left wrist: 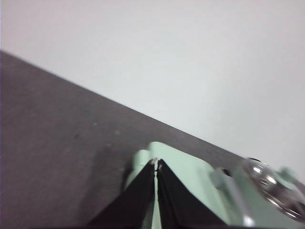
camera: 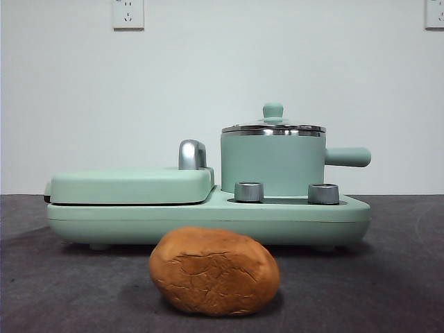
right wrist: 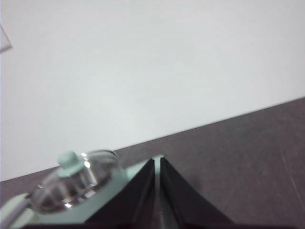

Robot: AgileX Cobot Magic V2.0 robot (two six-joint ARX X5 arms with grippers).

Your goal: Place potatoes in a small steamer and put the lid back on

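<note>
With the lid [camera: 273, 127] seated on the small steamer [camera: 272, 164], the potato [camera: 214, 271] waits on the counter [camera: 388, 277] at the steamer's 6 o'clock, while the left gripper [left wrist: 156, 163] and right gripper [right wrist: 157, 160] wait with jaws pressed together, empty.

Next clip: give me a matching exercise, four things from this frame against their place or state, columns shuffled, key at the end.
Things:
1. potato
2. lid
3. small steamer
4. left gripper

Places or states:
A. stands on the mint-green cooker base, handle sticking out sideways
B. jaws closed, holding nothing
C. lies on the dark table in front of the cooker
D. sits on the pot's rim

Pairs: 1-C, 2-D, 3-A, 4-B
</note>
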